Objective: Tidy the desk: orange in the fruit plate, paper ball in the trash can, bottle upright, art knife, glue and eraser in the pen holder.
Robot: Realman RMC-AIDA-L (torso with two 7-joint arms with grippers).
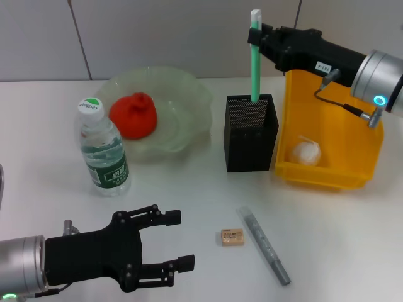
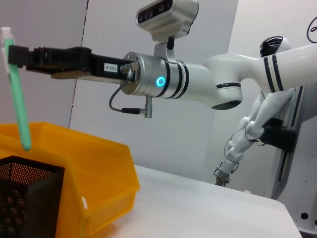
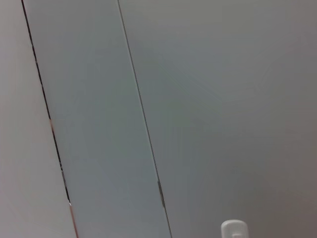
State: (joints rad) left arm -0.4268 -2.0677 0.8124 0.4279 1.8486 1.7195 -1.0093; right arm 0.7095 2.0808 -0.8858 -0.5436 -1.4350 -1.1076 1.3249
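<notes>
Head view, nearest first: the left gripper [image 1: 169, 242] hovers low over the front left of the desk, fingers spread wide and holding nothing. Just beyond it to the robot's right lie the eraser [image 1: 232, 237] and a grey pen-shaped tool [image 1: 263, 245], probably the art knife, its long axis running diagonally away from the robot. Both are still on the desk and lie closer to the left arm than to the right. Further back on the left stands the bottle [image 1: 103, 148], already upright, and behind it the fruit plate [image 1: 198, 100] holds the orange [image 1: 133, 114].

At the far right, the right gripper [image 1: 266, 36] is clamped on the top of a green stick, likely the glue [image 1: 255, 63]. The stick hangs vertical, its lower end still just above the mouth of the black mesh pen holder [image 1: 250, 133]. The coming release turns on that alignment, which looks sound. Beside the holder, the yellow trash can [image 1: 352, 146] already contains the paper ball [image 1: 307, 151].
</notes>
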